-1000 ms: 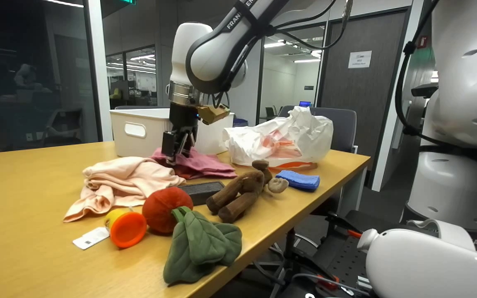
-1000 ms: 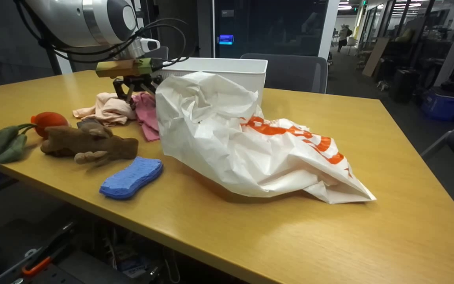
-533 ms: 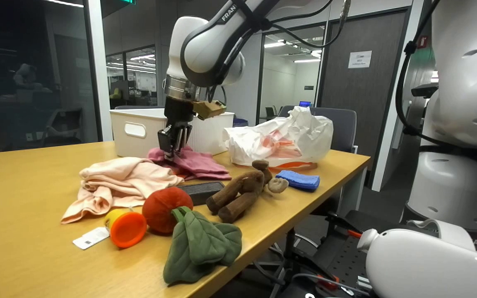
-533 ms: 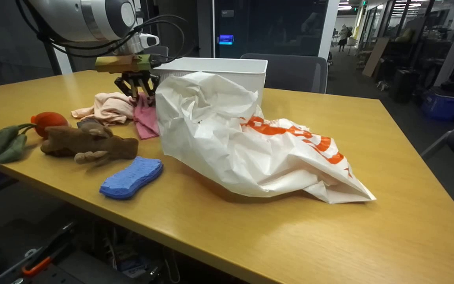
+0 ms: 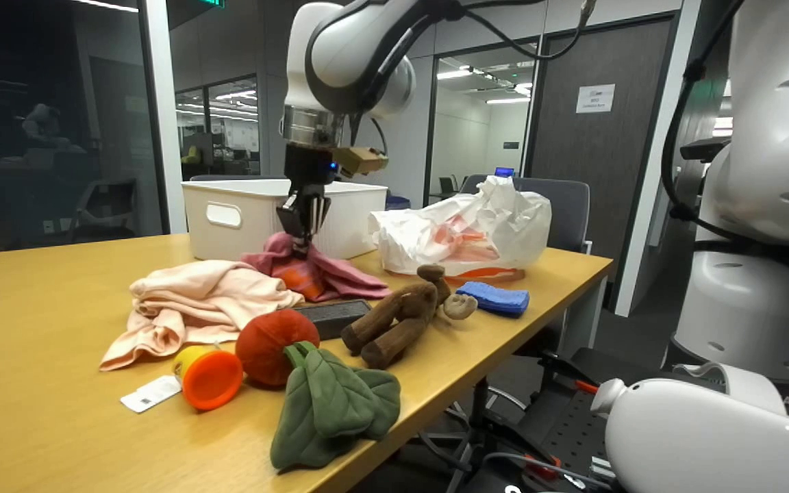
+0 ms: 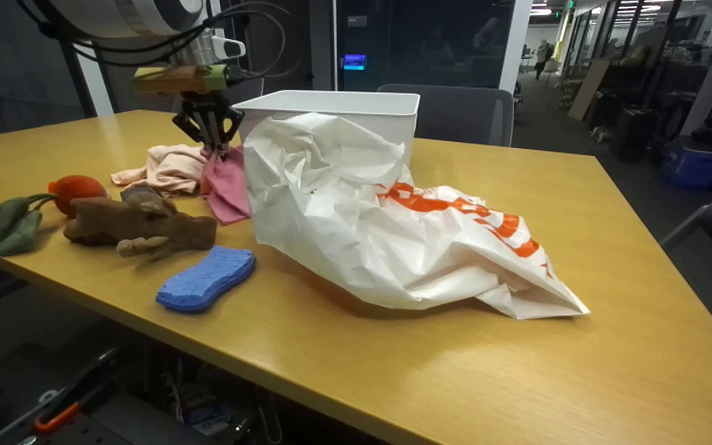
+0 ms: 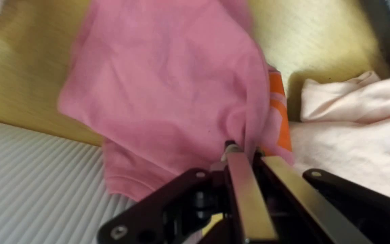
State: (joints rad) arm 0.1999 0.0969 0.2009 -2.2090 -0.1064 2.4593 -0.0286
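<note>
A pink cloth (image 7: 174, 78) is lying rumpled on the table (image 6: 578, 247), beside the ribbed wall of a white bin (image 7: 46, 183), and an orange print (image 7: 284, 133) is showing along one of its edges. The gripper (image 7: 245, 150) is pointing downward and pinching a raised fold of the pink cloth, while the remaining fabric is spreading over the table. Next to this fabric, a peach cloth (image 5: 209, 294) is lying bunched. In an exterior view, a dark gray block (image 5: 334, 316) is resting near both cloths, and a red plush ball (image 5: 274, 346) is sitting close to the block; green fabric leaves (image 5: 340, 404) are extending from the ball toward the table's edge. A yellow tub (image 5: 208, 378) with an orange end is lying on its side beside the ball, a white tag (image 5: 151, 394) lying flat next to it. A brown plush figure (image 5: 424, 301) is sprawling near the block, with a blue sponge (image 5: 494, 298) lying near it. In both exterior views, a white plastic bag (image 6: 356, 235) is slumping near the bin.
</note>
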